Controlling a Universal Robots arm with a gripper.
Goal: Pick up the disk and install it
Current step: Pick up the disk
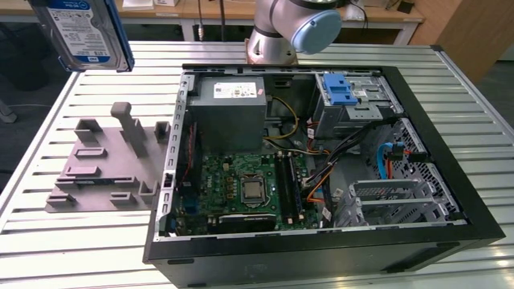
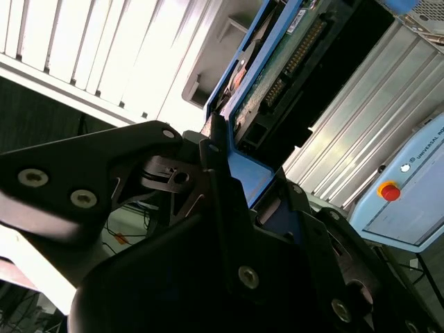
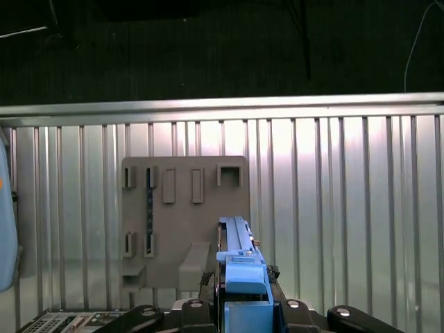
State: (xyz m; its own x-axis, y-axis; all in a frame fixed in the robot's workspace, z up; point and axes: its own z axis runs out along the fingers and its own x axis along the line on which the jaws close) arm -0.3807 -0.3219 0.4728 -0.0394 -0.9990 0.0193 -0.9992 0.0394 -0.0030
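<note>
Above one grey fixture (image 1: 105, 162), one disk (image 1: 84, 33), apparently in the hand (image 2: 229, 156).

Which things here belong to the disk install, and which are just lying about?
Job: the disk, clamped in the gripper; the open computer case, likely its destination.
Lying about: the grey fixture on the slatted table.

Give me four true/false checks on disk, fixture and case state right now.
1. The disk hangs in the air, the gripper's jaws shut on it. True.
2. The grey fixture lies inside the computer case. False: the fixture lies on the table, to the exterior view's left of the case.
3. The case's side is open, motherboard showing. True.
4. The disk is seated in the case. False: it is outside the case, over the table.
</note>
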